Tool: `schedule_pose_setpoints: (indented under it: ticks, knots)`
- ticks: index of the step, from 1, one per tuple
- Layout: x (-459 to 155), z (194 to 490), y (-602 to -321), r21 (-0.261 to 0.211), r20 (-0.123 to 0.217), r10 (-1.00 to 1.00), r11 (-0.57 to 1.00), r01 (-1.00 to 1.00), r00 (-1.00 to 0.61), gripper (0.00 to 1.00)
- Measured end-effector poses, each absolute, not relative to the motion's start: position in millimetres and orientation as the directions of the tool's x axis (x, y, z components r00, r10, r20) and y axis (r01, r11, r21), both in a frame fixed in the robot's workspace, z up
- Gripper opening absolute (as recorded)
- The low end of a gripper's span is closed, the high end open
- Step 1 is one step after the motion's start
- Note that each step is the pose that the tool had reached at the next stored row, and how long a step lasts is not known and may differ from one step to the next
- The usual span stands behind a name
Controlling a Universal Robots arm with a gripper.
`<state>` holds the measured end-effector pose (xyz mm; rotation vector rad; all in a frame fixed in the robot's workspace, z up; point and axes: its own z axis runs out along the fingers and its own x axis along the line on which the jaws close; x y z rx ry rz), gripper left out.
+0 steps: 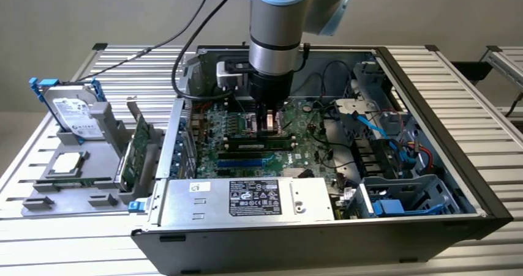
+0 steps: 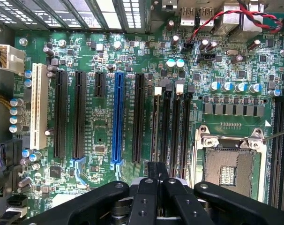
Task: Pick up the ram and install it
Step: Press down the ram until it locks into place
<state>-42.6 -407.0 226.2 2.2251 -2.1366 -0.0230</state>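
In the exterior view the ram (image 1: 259,144), a long green stick with dark chips, stands on edge along the memory slots of the motherboard (image 1: 307,132) inside the open case. My gripper (image 1: 266,131) points straight down at the middle of its top edge, touching it. In the wrist view my gripper (image 2: 157,165) has its black fingers (image 2: 149,180) pressed close together, in line with the nearest of the black memory slots (image 2: 172,126). The ram's edge is hard to tell from that slot there. The empty processor socket (image 2: 231,168) lies beside the slots.
A silver power supply (image 1: 245,196) fills the case's near side, with a drive cage and blue cables (image 1: 400,166) at the exterior view's right. Outside the case at the left, a grey holder (image 1: 78,193) carries a hard drive (image 1: 73,114) and a green expansion card (image 1: 135,150). A blue slot (image 2: 117,117) adjoins several black ones.
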Motion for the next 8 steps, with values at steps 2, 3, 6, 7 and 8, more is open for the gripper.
schedule_pose_setpoints:
  ticks: [2, 3, 6, 7, 8]
  knots:
    - [-42.6, 227.5, -406.9, 0.051, 0.029, -0.999, -0.040, -0.998, 0.041, 0.11]
    - [-42.6, 228.5, -407.1, 0.052, 0.030, -0.999, -0.040, -0.998, 0.041, 0.11]
    - [-42.7, 231.6, -407.1, 0.052, 0.029, -0.999, -0.040, -0.998, 0.041, 0.11]
    - [-42.7, 232.7, -407.1, 0.052, 0.029, -0.999, -0.040, -0.998, 0.041, 0.11]
    - [-42.7, 233.8, -407.1, 0.052, 0.030, -0.999, -0.040, -0.998, 0.041, 0.11]
